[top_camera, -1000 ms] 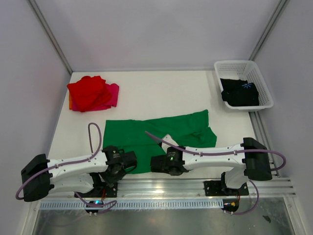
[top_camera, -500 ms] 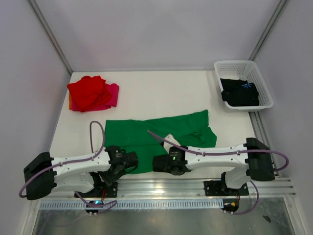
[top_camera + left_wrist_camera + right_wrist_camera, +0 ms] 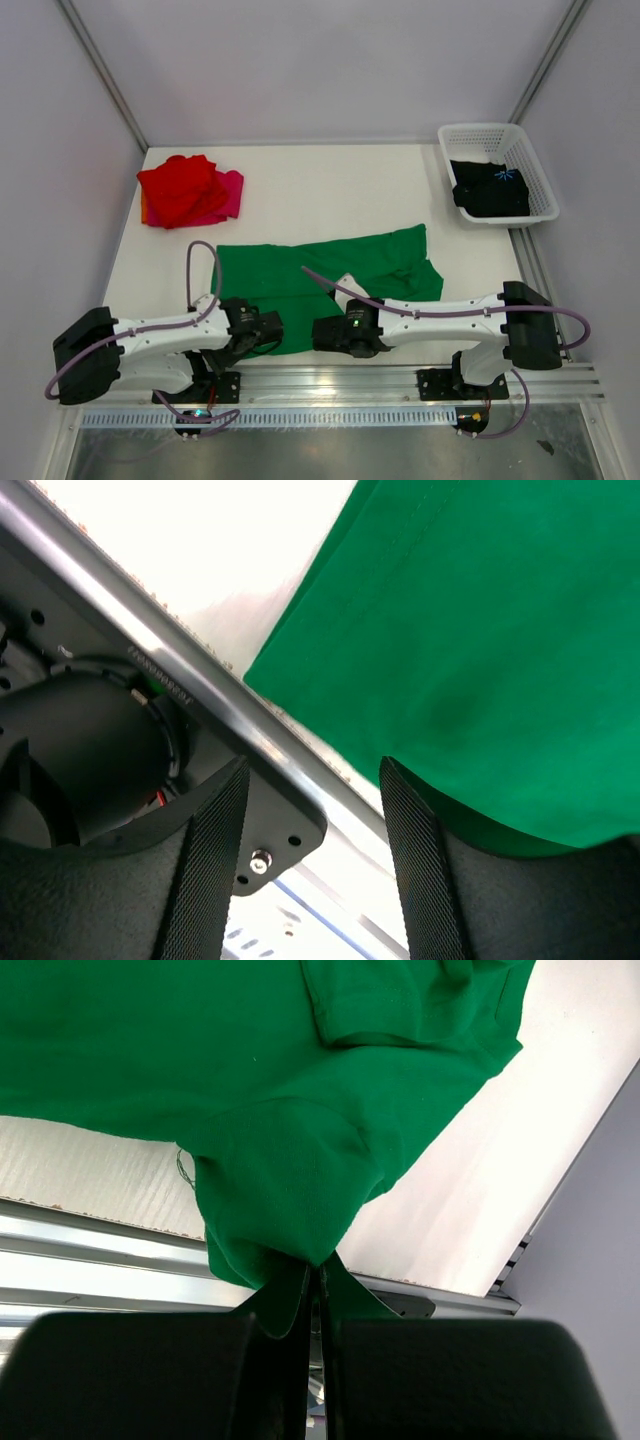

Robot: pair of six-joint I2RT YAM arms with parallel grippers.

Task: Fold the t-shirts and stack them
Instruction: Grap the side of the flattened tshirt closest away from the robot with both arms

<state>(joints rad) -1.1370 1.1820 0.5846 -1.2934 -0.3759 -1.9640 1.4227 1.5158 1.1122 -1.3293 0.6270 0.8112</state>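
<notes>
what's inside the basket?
The basket holds a black shirt with a blue print, bunched up. Anything beneath it is covered.

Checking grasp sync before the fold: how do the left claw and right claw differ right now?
The left claw stands open, nothing between its fingers; the right claw is shut, pinching a bunch of the bright green cloth t-shirt. The left claw hangs over the silver metal rail beside the shirt's edge; the right claw has cloth in its grip. Shared: both are at the shirt's near edge.
</notes>
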